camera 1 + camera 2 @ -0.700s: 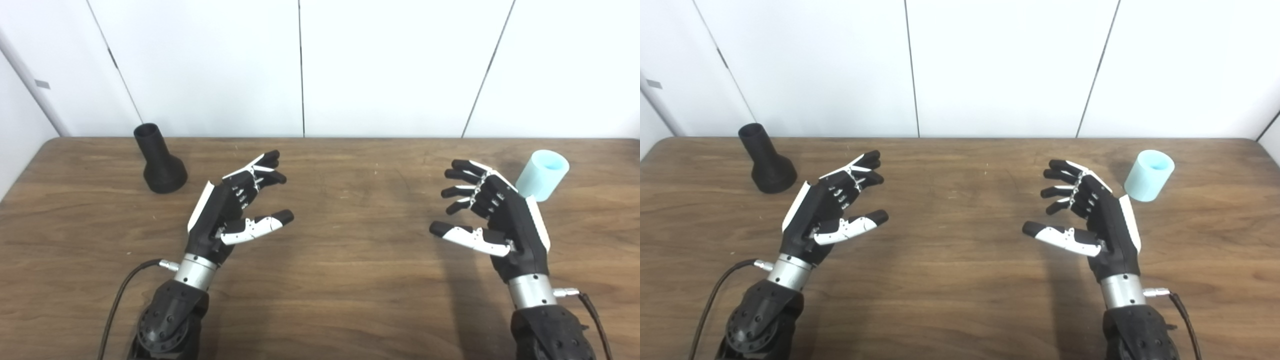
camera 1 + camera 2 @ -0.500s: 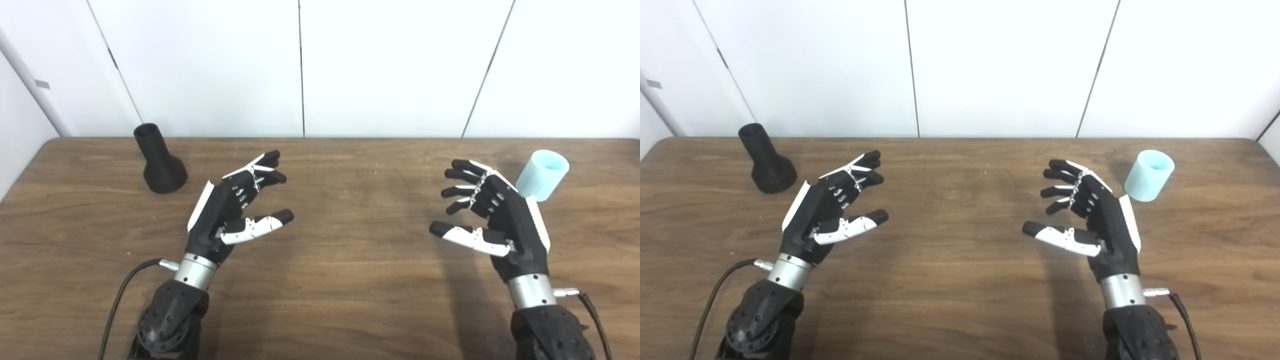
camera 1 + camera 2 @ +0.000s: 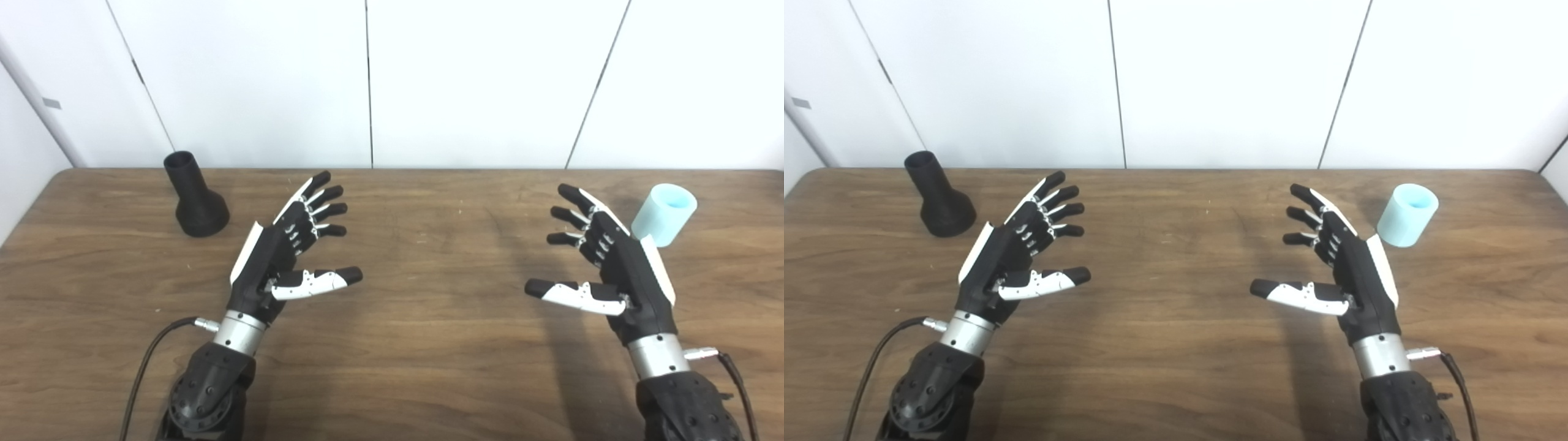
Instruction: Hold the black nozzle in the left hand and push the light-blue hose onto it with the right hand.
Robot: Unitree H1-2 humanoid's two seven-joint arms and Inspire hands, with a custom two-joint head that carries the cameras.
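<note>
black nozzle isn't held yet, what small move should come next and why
Probably swing the left robot hand left and back toward the black nozzle: it stands untouched near the table's far left, and that hand is open and empty.

- The table [image 3: 392,367] in front of you is a dark brown wood-grain surface; its far edge runs along the white wall panels, and you can see its rounded far-left corner.
- You will find the black nozzle [image 3: 193,199] near the far-left corner. It stands upright on its wide flared base, with the narrow open neck pointing up.
- You will find the light-blue hose [image 3: 1407,215] piece near the far edge toward the table's right side. It is a short, open-topped cylinder, resting on its end and tilted slightly.
- The two items lie well apart, with bare wood between them.
</note>
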